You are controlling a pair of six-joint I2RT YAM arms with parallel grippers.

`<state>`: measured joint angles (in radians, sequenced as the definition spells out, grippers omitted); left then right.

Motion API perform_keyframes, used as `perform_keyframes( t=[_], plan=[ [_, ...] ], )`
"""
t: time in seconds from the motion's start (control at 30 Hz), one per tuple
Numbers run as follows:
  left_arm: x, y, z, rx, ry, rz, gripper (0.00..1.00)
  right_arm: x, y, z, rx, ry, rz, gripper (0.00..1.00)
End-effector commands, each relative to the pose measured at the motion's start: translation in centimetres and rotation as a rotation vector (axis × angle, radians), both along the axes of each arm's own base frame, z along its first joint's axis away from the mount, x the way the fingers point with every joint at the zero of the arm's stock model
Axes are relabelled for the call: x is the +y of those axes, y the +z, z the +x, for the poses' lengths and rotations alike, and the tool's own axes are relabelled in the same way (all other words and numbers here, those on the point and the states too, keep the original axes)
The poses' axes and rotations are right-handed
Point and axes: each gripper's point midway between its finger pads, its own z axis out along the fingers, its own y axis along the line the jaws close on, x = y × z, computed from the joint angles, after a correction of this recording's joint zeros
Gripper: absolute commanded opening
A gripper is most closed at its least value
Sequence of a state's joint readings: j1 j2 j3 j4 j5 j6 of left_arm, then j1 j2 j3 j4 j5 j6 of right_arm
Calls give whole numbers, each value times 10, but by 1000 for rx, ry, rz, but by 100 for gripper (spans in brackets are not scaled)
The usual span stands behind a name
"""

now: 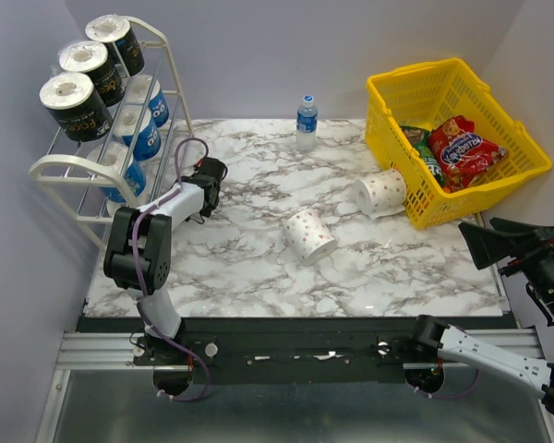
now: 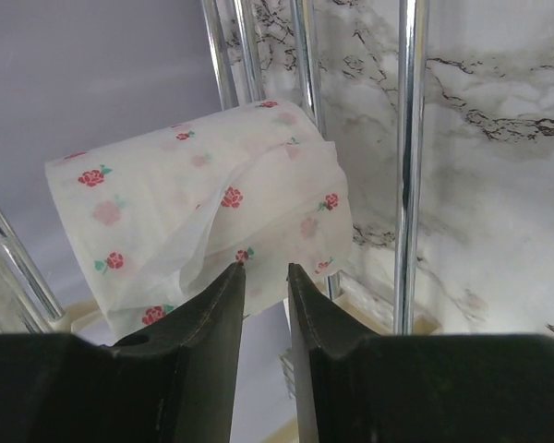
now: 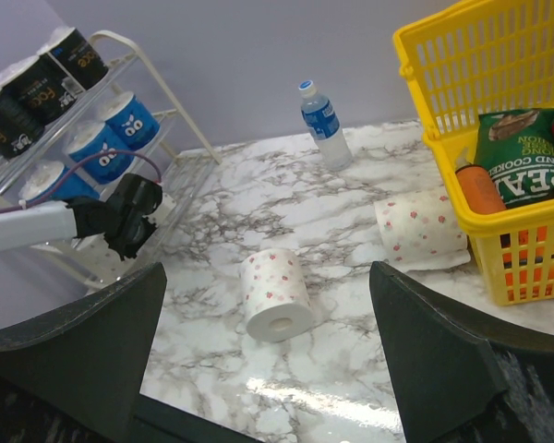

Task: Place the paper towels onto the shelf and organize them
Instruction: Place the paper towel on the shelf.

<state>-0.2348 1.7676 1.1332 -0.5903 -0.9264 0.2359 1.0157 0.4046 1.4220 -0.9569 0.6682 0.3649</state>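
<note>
My left gripper (image 2: 263, 269) is narrowed to a thin slot with nothing clearly pinched, its tips just under a rose-print paper towel roll (image 2: 203, 221) at the centre-left of the wrist view. That roll lies on its side among the chrome bars of the shelf (image 2: 408, 138), a loose sheet drooping toward my fingertips. It looks light, soft and easily crushed. I judge the safest hold is across the round body, never on the loose flap, which would unwind. From overhead, my left arm is folded at the elbow, forearm reaching toward the shelf's lowest tier at the left of the frame. Two more dotted rolls (image 1: 309, 235) (image 1: 381, 192) lie on the marble table (image 1: 240, 268), centre and centre-right. My right gripper (image 3: 265, 269) hangs wide apart and empty at the right edge.
</note>
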Motion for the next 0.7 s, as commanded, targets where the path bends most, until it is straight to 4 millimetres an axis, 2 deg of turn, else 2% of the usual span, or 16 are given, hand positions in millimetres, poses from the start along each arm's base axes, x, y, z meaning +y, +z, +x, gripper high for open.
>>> perform_keyframes(
  t=[0.0,0.07,0.17,0.23,0.3,0.33,0.4,0.43,0.53,0.57,0.6,0.67],
  plan=[
    [-31,20,15,-74,-43,-63,41,-4,1,-1,-20,0,5,100],
    [-58,29,20,-108,-124,-91,46,-3,1,-1,-22,-2,6,100],
    [-86,36,28,-156,-171,-199,51,1,0,0,-20,9,5,100],
    [-114,37,27,-169,-208,-280,53,3,-3,1,-13,12,4,100],
    [-135,47,25,-201,-247,-269,57,4,-6,1,-8,11,3,100],
    [-159,51,20,-210,-305,-267,57,6,-9,2,-1,11,-7,100],
    [-183,64,17,-272,-342,-301,70,8,-12,2,7,17,-15,100],
    [-210,70,10,-288,-409,-325,98,10,-16,3,16,22,-32,100],
    [-258,94,-2,-378,-520,-439,99,15,-26,5,48,27,-72,100],
    [-283,102,-15,-388,-592,-511,99,15,-29,5,58,24,-75,100],
    [-307,106,-19,-405,-640,-609,99,14,-31,5,63,19,-75,100],
    [-347,107,-43,-394,-720,-767,99,13,-35,5,70,12,-68,100]
  ],
)
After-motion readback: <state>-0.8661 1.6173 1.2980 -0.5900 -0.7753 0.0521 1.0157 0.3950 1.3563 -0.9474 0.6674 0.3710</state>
